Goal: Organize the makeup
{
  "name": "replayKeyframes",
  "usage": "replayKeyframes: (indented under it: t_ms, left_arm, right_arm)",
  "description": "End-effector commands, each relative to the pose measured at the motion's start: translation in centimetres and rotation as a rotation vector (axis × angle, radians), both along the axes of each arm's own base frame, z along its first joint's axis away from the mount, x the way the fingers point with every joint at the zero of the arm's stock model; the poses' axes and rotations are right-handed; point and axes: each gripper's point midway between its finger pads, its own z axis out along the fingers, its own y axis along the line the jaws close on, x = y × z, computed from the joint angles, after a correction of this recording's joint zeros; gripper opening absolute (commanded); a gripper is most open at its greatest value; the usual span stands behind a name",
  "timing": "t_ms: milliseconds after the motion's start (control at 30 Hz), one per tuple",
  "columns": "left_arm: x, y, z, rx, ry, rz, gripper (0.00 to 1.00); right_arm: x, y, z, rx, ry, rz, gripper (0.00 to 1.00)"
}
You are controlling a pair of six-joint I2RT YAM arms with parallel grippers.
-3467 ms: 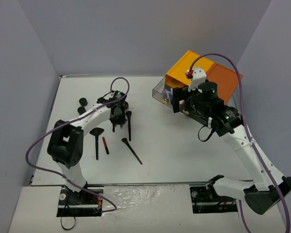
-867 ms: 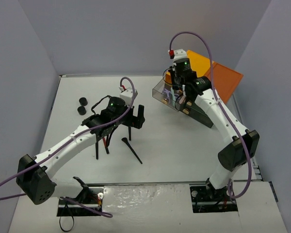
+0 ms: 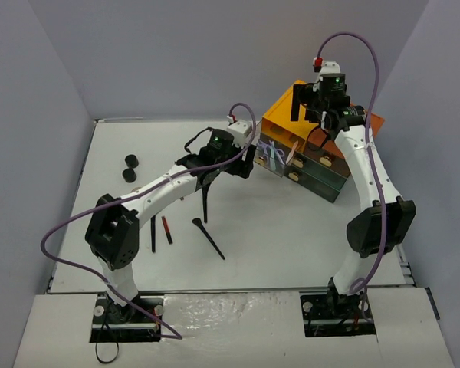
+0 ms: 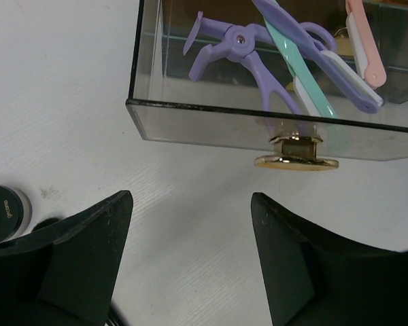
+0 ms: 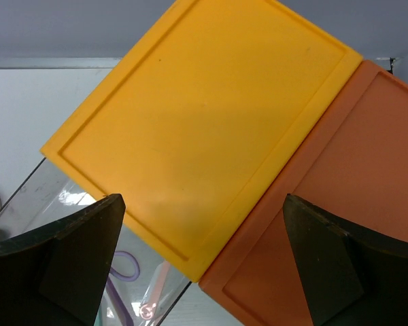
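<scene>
1. left gripper [image 4: 190, 197] is spread wide with nothing between its black fingers. it hangs well above the white table [image 4: 68, 102], just short of the drawer [image 4: 211, 122].
2. the drawer is clear plastic, pulled out of the box [image 3: 322, 165], with a round gold knob [image 4: 296, 155]. in it lie a purple curler [image 4: 241, 51] and teal, white and pink sticks [image 4: 292, 61], crossed over one another.
3. right gripper [image 5: 204, 197] is spread too, empty, above the box's smooth yellow-orange lid [image 5: 197, 122].
4. a round black-topped pot [image 4: 3, 214] sits by the left finger, cut off by the frame edge. it is possibly a jar, hard to say.
5. loose on the table, well left of the box, are two round black jars [image 3: 132, 160], three long black brushes [image 3: 208, 238] and a thin red stick [image 3: 166, 228].
</scene>
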Motion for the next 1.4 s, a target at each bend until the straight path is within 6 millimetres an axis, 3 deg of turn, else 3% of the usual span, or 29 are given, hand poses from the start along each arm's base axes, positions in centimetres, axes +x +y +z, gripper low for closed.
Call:
replayKeyframes:
  t_ms: [0, 200, 567, 733, 1000, 1367]
  left_arm:
    - [2.1, -1.5, 5.6, -0.092, -0.142, 0.004, 0.67]
    - [3.5, -2.5, 5.3, -0.11, -0.152, 0.022, 0.67]
    - [6.8, -4.5, 5.5, -0.164, -0.191, 0.072, 0.69]
    - [8.7, -5.9, 4.4, -0.195, -0.188, 0.102, 0.73]
    - [11.0, -7.4, 5.7, -0.278, -0.218, 0.141, 0.74]
    - [11.3, -7.8, 7.2, -0.364, -0.197, 0.171, 0.75]
  right_arm:
    - [2.2, -0.9, 1.3, 0.036, -0.074, -0.014, 1.0]
    - [2.9, -1.3, -2.6, -0.016, -0.001, -0.007, 1.0]
    - [0.4, 0.0, -6.9, -0.011, 0.104, 0.056, 1.0]
    - [-0.4, -0.2, -7.0, -0.01, 0.111, 0.05, 1.0]
    - [-1.2, -0.3, -7.4, -0.01, 0.123, 0.048, 1.0]
    - [-1.3, -0.3, -6.7, 0.001, 0.108, 0.046, 1.0]
